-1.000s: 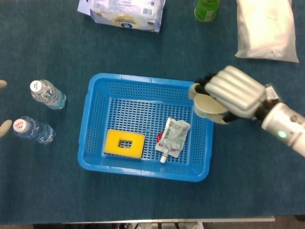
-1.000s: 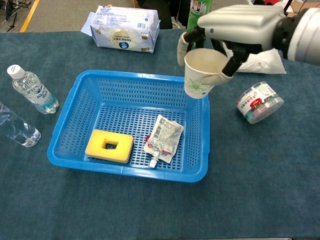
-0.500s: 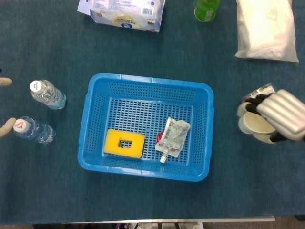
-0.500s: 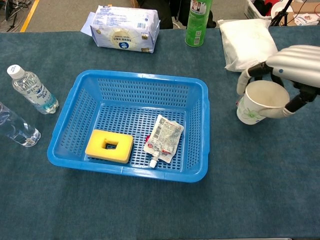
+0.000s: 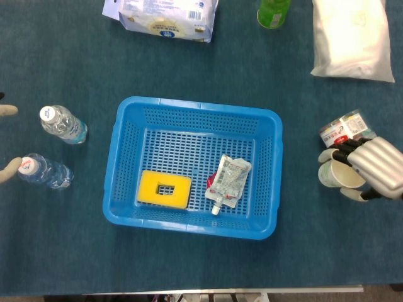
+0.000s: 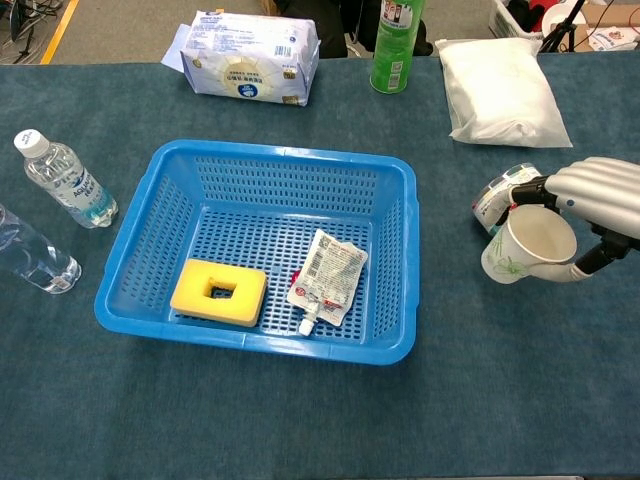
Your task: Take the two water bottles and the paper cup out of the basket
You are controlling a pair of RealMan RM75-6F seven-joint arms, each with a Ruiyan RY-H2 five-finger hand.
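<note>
My right hand grips the white paper cup to the right of the blue basket, just above the table. In the chest view the cup tilts with its mouth facing the camera, and the right hand wraps it from the right. Two water bottles stand on the table left of the basket, one further back and one nearer. Only two spread fingertips of my left hand show at the left edge, beside the nearer bottle's cap. It holds nothing.
Inside the basket lie a yellow sponge and a foil pouch. A small round jar lies on its side just behind the cup. Along the back stand a wipes pack, a green can and a white bag.
My right hand has carried the cup from above the basket's right rim out to the right and lowered it beside the jar. The left fingertips barely shifted.
</note>
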